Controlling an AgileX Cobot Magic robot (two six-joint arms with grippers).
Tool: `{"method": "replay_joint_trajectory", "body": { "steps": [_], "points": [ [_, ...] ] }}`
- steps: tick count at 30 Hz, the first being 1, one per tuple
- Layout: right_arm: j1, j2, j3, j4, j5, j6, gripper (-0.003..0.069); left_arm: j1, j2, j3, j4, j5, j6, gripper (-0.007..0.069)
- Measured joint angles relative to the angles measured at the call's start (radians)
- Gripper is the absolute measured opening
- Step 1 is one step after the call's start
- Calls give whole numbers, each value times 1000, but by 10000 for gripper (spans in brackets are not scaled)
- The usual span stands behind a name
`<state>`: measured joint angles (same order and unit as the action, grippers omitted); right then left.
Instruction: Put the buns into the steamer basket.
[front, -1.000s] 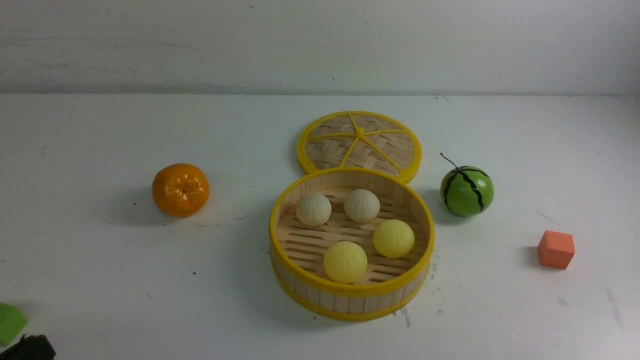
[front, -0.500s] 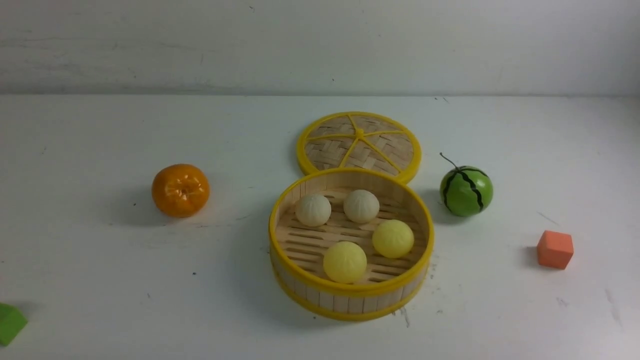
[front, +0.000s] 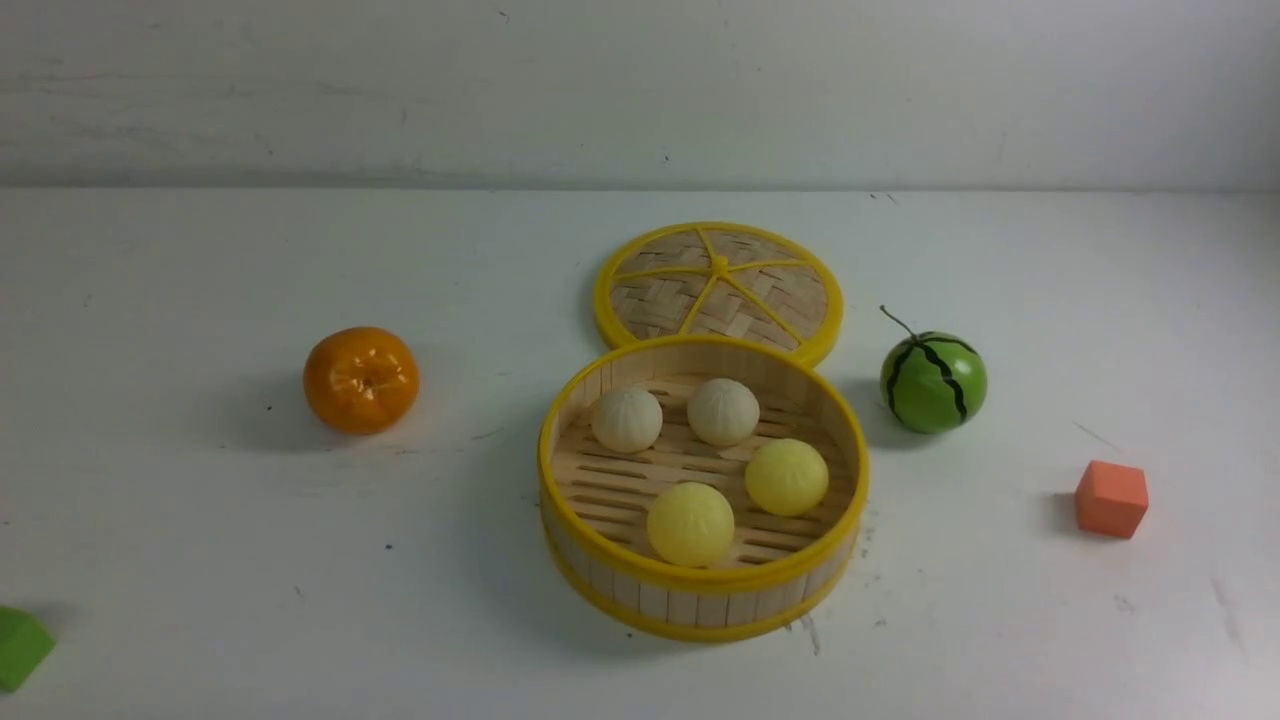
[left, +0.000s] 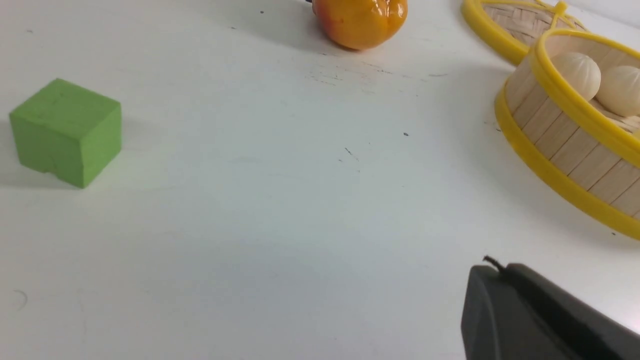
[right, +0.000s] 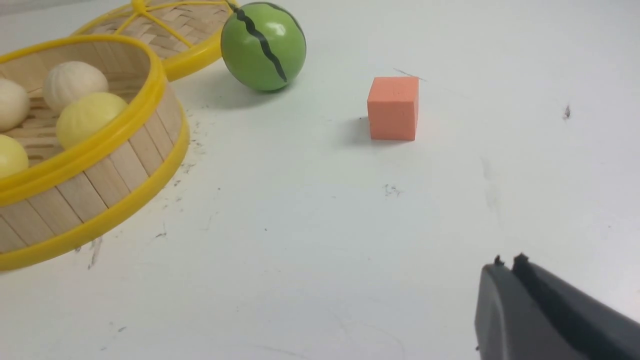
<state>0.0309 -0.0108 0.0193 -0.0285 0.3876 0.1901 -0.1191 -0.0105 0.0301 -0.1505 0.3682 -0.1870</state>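
The steamer basket (front: 700, 603) stands at the middle of the table. Inside it lie two cream-white buns (front: 627, 419) (front: 723, 411) at the back and two pale yellow buns (front: 787, 477) (front: 690, 524) at the front. Neither gripper appears in the front view. In the left wrist view my left gripper (left: 492, 267) is shut and empty, low over bare table, well short of the basket (left: 565, 145). In the right wrist view my right gripper (right: 507, 262) has its fingers together and holds nothing, far from the basket (right: 100, 180).
The woven lid (front: 718, 285) lies flat behind the basket. An orange (front: 361, 379) sits to the left, a watermelon ball (front: 933, 382) to the right. An orange cube (front: 1111, 498) is at the right, a green cube (front: 20, 645) at the front left edge.
The dark tip of my left gripper, at the front view's bottom left corner a second ago, has drawn back out of that view. Buns and basket have not moved.
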Motion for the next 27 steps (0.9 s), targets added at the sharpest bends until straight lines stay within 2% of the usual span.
{"method": "replay_joint_trajectory", "body": {
  "steps": [27],
  "points": [
    [-1, 0, 0, 0, 0, 0, 46, 0, 0, 0, 0, 0, -1, -13]
  ]
}}
